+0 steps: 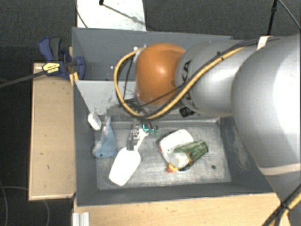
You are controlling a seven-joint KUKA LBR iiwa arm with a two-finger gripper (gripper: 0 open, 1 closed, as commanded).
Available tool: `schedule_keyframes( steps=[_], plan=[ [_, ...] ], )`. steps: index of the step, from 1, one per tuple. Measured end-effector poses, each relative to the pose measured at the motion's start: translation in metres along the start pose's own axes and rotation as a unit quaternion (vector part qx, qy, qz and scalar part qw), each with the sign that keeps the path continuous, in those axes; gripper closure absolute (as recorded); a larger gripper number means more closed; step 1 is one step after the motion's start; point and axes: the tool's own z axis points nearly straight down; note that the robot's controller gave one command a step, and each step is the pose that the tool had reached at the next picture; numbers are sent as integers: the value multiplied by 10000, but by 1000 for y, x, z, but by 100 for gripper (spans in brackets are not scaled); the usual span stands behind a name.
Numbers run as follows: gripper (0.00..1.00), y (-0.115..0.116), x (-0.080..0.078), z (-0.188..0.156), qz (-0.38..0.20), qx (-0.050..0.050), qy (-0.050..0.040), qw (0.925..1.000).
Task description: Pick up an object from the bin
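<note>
Camera view, from above and to one side. A grey metal bin (155, 182) holds a few loose items on its floor. The arm (225, 79) enters from the right and ends in an orange wrist cover (157, 72), around which a yellow-and-black cable (121, 98) loops. Below the cover, the gripper (136, 139) reaches down to the floor left of centre; a small teal light (148, 130) glows just beside it. The view does not resolve how far the gripper is open, and nothing can be seen held in it.

The gripper's tip stands at the upper end of a white oval object (124, 167), which lies flat and tilted, its lower end pointing to the bin's near left corner. Whether the two touch cannot be told. To the left, against the left wall, lies a pale blue translucent piece (105, 144) with a white cap-like part (94, 121) at its top. To the right of the gripper, apart from it, sits a small cluster: a white rounded packet (175, 139), a dark green bottle-like item (192, 149) lying across its lower edge, and a small red scrap (170, 169) at the cluster's near side.
</note>
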Motion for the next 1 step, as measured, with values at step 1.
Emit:
schedule_keyframes(
  steps=[1],
  plan=[
    [0, -1, -2, -4, 17, -6, -38, 10000]
  ],
)
